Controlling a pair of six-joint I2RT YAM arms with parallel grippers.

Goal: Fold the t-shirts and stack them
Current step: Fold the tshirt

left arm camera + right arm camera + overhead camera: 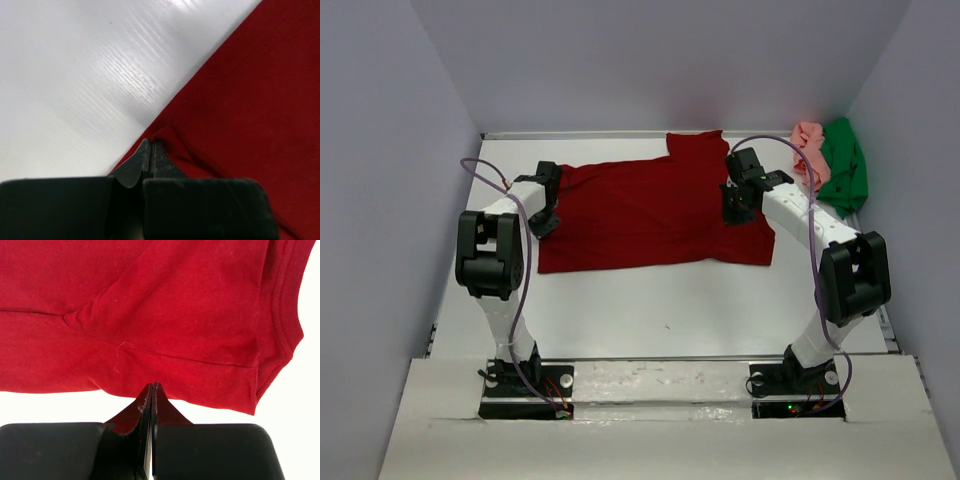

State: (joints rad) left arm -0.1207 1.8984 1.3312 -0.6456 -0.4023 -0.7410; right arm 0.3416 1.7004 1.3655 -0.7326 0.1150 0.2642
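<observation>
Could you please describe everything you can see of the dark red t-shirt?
The dark red t-shirt is plain soft cloth with stitched hems. It lies spread mostly flat on the white table, long side running left to right, and what looks like a sleeve points toward the far edge. A few creases show near its right end. The left tool is shut, pinching its left edge. The right tool is shut and empty, hovering above the right part of the shirt.
</observation>
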